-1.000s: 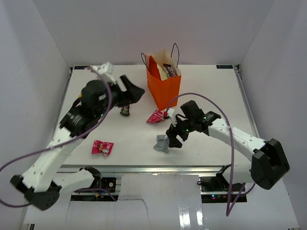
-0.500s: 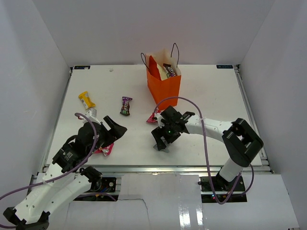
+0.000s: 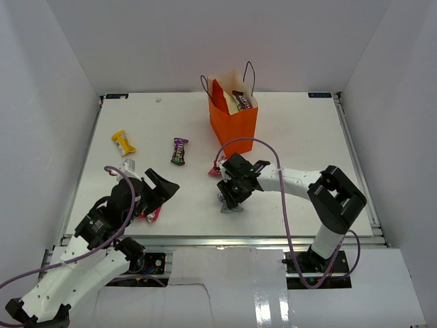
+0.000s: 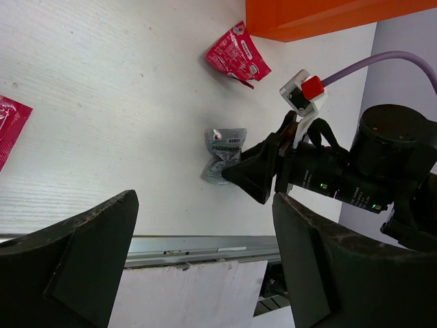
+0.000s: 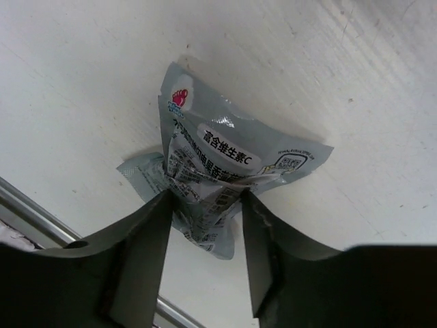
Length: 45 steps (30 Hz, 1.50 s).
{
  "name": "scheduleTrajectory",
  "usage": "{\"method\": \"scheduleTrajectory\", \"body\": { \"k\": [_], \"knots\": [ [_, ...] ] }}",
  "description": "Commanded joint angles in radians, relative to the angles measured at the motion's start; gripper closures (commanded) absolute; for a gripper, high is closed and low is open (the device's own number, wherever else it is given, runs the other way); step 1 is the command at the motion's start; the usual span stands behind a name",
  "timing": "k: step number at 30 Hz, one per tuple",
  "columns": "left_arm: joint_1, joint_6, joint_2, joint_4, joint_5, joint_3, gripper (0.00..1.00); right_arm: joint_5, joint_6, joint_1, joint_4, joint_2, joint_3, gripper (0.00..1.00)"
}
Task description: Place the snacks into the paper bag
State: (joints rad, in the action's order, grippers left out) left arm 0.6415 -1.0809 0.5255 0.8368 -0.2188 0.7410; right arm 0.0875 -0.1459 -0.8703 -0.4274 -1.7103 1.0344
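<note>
The orange paper bag (image 3: 233, 124) stands upright at the back centre, with snacks showing in its top; its base also shows in the left wrist view (image 4: 321, 14). My right gripper (image 3: 229, 198) (image 5: 205, 205) is down on the table, shut on a crumpled silver packet (image 3: 232, 206) (image 5: 218, 160) (image 4: 225, 152). A pink packet (image 3: 216, 169) (image 4: 237, 58) lies between it and the bag. My left gripper (image 3: 161, 188) (image 4: 203, 198) is open and empty at the front left, beside another pink packet (image 3: 146, 214) (image 4: 9, 130).
A purple packet (image 3: 179, 150) and a yellow packet (image 3: 123, 142) lie at the left middle. A small white camera sits on the left arm. The table's metal front edge (image 3: 225, 240) runs just below both grippers. White walls enclose the table.
My left arm has drawn back from the far left to the front left, uncovering the yellow packet. My right gripper has moved down onto the silver packet and closed on it.
</note>
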Motion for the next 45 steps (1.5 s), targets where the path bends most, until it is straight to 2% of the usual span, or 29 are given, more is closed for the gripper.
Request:
{"method": "scheduleTrajectory", "body": {
  "k": [1,2,4,7,10,11,13,14,15,16,17,19,21,22,24,25,26,27,29,35,40,45],
  "knots": [
    [0.001,-0.011,-0.002,-0.001,-0.007,-0.015,0.10,-0.072,0.034,-0.001,0.036,0.009,-0.004,0.54],
    [0.001,-0.010,-0.005,0.001,-0.005,-0.018,0.09,-0.081,0.042,-0.001,0.038,0.024,-0.008,0.62],
    [0.001,-0.005,-0.013,0.001,-0.004,-0.032,0.09,-0.118,0.068,0.001,0.052,0.041,-0.016,0.69],
    [0.001,-0.010,-0.042,0.002,0.001,-0.066,0.09,-0.140,0.112,0.001,0.070,0.084,-0.043,0.84],
    [0.001,-0.027,-0.076,0.002,0.012,-0.092,0.09,-0.135,0.160,0.005,0.078,0.141,-0.060,0.90],
    [0.001,-0.030,-0.082,0.002,0.018,-0.104,0.09,-0.103,0.225,0.010,0.073,0.171,-0.059,0.92],
    [0.001,-0.037,-0.096,0.005,0.024,-0.115,0.09,0.001,0.323,0.033,0.065,0.214,-0.033,0.92],
    [0.001,-0.039,-0.108,0.005,0.029,-0.124,0.09,0.102,0.451,0.039,0.037,0.262,-0.019,0.92],
    [0.001,-0.039,-0.110,0.007,0.030,-0.126,0.09,0.141,0.529,0.042,-0.003,0.274,0.040,0.92],
    [0.001,-0.037,-0.113,0.007,0.032,-0.129,0.09,0.240,0.604,0.045,-0.058,0.279,0.085,0.92],
    [0.001,-0.037,-0.113,0.010,0.035,-0.134,0.09,0.298,0.747,0.060,-0.168,0.279,0.172,0.92],
    [0.001,-0.037,-0.114,0.008,0.039,-0.137,0.09,0.384,0.856,0.071,-0.235,0.287,0.242,0.92],
    [0.001,-0.037,-0.111,0.008,0.042,-0.137,0.09,0.403,0.992,0.074,-0.254,0.317,0.297,0.92],
    [0.001,-0.037,-0.110,0.010,0.044,-0.135,0.09,0.397,1.008,0.076,-0.254,0.325,0.378,0.92],
    [0.001,-0.034,-0.113,0.010,0.039,-0.134,0.09,0.382,0.968,0.094,-0.254,0.299,0.507,0.92],
    [0.001,-0.034,-0.116,0.013,0.036,-0.134,0.09,0.362,0.933,0.106,-0.252,0.249,0.665,0.92],
    [0.001,-0.039,-0.117,0.015,0.033,-0.135,0.09,0.357,0.892,0.128,-0.251,0.215,0.747,0.92],
    [0.001,-0.043,-0.122,0.021,0.030,-0.138,0.09,0.353,0.793,0.181,-0.231,0.152,0.889,0.92],
    [0.001,-0.056,-0.134,0.024,0.032,-0.149,0.09,0.336,0.653,0.267,-0.197,0.098,0.987,0.92],
    [0.001,-0.070,-0.153,0.031,0.033,-0.155,0.09,0.267,0.530,0.376,-0.087,-0.038,1.118,0.92],
    [0.000,-0.073,-0.153,0.041,0.032,-0.147,0.09,0.247,0.506,0.390,0.002,-0.130,1.147,0.92],
    [0.001,-0.080,-0.153,0.045,0.030,-0.144,0.09,0.108,0.497,0.389,0.082,-0.224,1.191,0.89]
  ]
}}
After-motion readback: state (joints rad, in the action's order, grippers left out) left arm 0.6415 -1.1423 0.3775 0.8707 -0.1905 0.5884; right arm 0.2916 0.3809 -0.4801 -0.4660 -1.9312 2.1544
